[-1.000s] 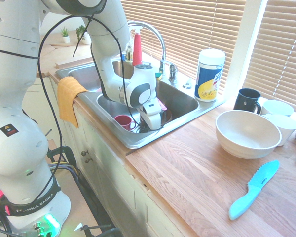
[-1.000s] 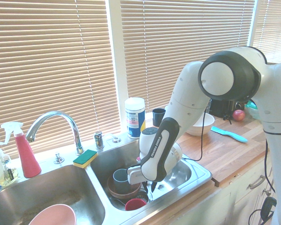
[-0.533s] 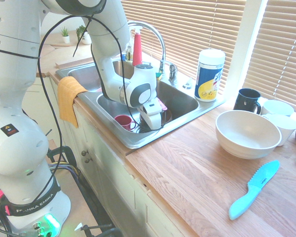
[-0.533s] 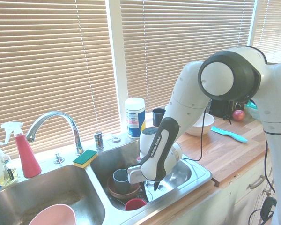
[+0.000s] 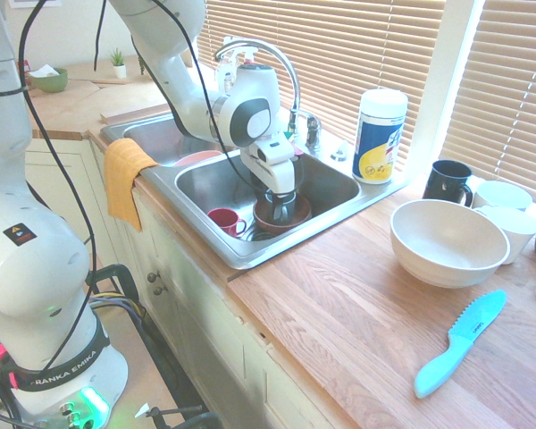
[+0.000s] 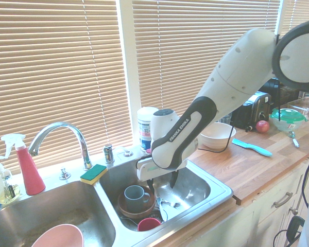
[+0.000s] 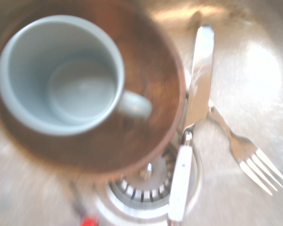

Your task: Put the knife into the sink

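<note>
While the knife (image 7: 191, 127) lies in the sink (image 6: 206, 191), the jaws hang spread, pointing down.

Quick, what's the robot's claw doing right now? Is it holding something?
Gripper: open, holding nothing. It hangs above the sink; the knife lies on the sink floor beside a fork.

**Item count, sink area and counter**

Knives: 2 — one white-handled knife (image 7: 191, 127) in the sink (image 5: 335, 179), one turquoise knife (image 5: 458, 342) on the counter.
Forks: 1 (image 7: 245, 150).
Brown bowl: 1 (image 6: 136, 206).
Red cup: 1 (image 5: 223, 220).
Big white bowl: 1 (image 5: 447, 239).
Wipes canister: 1 (image 5: 379, 136).
Sponge: 1 (image 6: 93, 174).
</note>
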Robot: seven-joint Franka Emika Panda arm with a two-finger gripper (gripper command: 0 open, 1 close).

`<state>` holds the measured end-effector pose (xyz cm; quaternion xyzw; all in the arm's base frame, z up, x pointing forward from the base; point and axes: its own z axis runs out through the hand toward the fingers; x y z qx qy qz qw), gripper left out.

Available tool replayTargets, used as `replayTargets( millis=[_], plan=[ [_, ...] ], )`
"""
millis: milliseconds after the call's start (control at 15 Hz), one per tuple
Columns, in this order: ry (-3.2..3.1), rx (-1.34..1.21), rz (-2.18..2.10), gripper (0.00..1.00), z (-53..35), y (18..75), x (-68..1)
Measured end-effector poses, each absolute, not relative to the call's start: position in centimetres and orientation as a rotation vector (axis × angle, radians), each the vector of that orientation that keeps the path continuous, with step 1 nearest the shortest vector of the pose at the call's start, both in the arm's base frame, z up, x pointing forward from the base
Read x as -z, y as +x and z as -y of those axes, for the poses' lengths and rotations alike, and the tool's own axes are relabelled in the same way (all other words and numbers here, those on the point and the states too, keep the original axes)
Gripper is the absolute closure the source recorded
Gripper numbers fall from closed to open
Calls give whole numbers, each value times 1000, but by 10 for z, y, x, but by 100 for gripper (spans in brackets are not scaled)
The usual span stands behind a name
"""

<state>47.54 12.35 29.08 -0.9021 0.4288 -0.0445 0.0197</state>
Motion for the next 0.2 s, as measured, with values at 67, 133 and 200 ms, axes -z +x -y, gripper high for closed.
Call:
replayTargets(
  millis=[67,133,200],
  plan=[
    [-2814,128,-1296,0,-120,471,-306],
    [-2822,126,-1266,0,-116,466,-320],
    [-2828,122,-1241,0,-111,461,-333]
  ],
)
